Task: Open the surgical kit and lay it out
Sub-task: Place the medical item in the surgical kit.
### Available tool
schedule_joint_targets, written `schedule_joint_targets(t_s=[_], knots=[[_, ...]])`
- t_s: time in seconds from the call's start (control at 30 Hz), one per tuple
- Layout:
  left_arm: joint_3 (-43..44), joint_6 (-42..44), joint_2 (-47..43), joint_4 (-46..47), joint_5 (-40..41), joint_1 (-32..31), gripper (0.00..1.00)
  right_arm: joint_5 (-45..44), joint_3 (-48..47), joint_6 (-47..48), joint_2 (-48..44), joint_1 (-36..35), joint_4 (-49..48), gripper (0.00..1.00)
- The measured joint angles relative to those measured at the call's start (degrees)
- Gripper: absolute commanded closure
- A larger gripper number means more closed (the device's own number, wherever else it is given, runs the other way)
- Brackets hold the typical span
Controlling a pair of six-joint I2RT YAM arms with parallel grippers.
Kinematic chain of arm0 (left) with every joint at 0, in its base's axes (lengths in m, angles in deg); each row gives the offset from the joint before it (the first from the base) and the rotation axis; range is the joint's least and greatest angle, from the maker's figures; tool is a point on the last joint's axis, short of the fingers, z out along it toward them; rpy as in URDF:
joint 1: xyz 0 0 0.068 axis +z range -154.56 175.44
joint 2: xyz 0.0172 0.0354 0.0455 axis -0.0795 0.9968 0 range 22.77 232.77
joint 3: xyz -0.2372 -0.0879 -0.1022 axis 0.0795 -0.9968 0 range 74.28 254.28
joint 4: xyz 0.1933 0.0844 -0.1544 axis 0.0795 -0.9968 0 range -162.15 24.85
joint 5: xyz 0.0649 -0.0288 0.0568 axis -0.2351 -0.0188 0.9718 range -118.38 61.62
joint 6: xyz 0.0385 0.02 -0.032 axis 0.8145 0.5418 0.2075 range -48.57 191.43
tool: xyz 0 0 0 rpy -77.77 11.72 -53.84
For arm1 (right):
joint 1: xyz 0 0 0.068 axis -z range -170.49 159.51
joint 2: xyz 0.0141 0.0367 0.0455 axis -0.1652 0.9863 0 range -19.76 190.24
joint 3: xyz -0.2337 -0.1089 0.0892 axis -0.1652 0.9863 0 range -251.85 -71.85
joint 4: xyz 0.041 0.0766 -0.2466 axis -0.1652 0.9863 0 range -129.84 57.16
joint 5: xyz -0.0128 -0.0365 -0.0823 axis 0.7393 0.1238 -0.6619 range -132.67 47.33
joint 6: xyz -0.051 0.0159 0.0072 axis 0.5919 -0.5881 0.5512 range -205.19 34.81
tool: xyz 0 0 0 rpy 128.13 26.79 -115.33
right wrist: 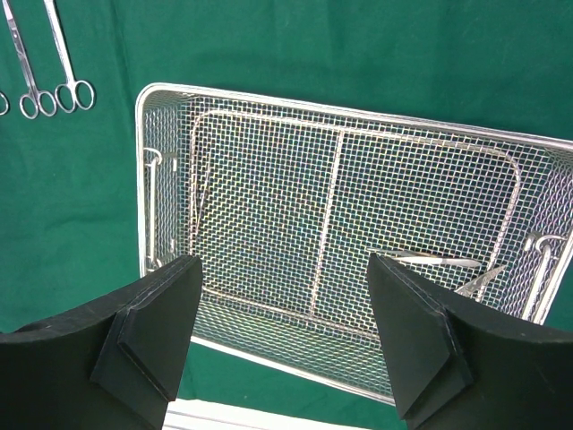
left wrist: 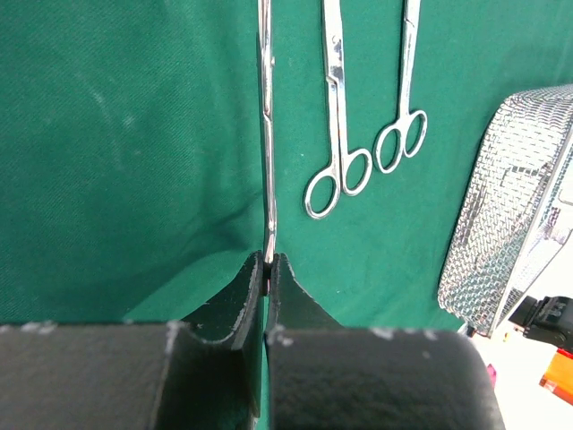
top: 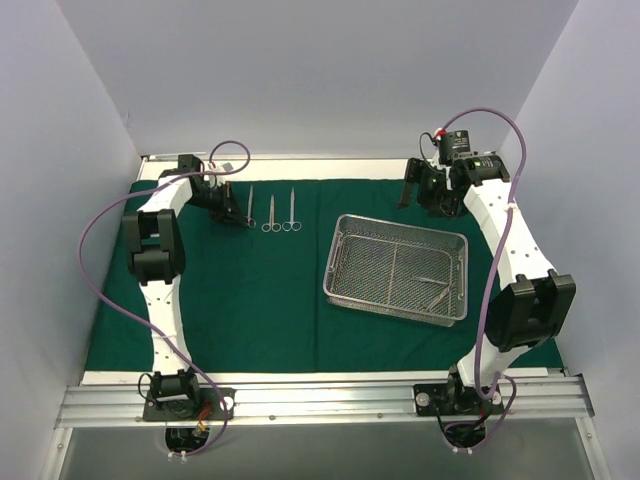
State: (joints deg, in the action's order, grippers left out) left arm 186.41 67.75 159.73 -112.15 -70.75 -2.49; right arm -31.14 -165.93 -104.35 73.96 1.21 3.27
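While the left gripper [left wrist: 269, 265] pinches the end of a slim steel instrument [left wrist: 267, 134], jaws pressed together on it, two scissors [left wrist: 338, 170] lie just right of those jaws on the spread green drape [left wrist: 134, 134]. The right gripper [right wrist: 282, 267] holds nothing, its jaws wide apart. The wire-mesh tray [right wrist: 358, 115] sits beneath and beyond them, with loose instruments [right wrist: 430, 260] inside near the right-hand finger.

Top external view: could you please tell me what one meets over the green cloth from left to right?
Slim steel instrument in the left pincer, first steel scissors, second steel scissors, rectangular silver wire-mesh tray.
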Motion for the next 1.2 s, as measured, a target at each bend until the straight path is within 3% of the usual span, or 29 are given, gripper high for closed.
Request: schedule_joint_targets(t_s=[0.43,0.63,1.03,1.2], knots=[[0.2,-0.1,0.9,-0.4,-2.9,-0.2,0.98,1.5,0.0,0.8,3.0,0.1,0.0,0.26],[0.2,-0.3,1.9,-1.1,-3.6,-0.2,0.85,1.9,0.0,1.0,3.0,0.1,0.0,0.26],[0.2,-1.0,2.8,-2.2,-3.4,0.0,0.84,2.3,0.0,1.3,3.0,0.1,-0.5,0.26],[0.2,-1.4,2.9,-2.5,-2.3,0.1,0.74,2.6,0.4,1.3,3.0,0.3,-0.9,0.25]])
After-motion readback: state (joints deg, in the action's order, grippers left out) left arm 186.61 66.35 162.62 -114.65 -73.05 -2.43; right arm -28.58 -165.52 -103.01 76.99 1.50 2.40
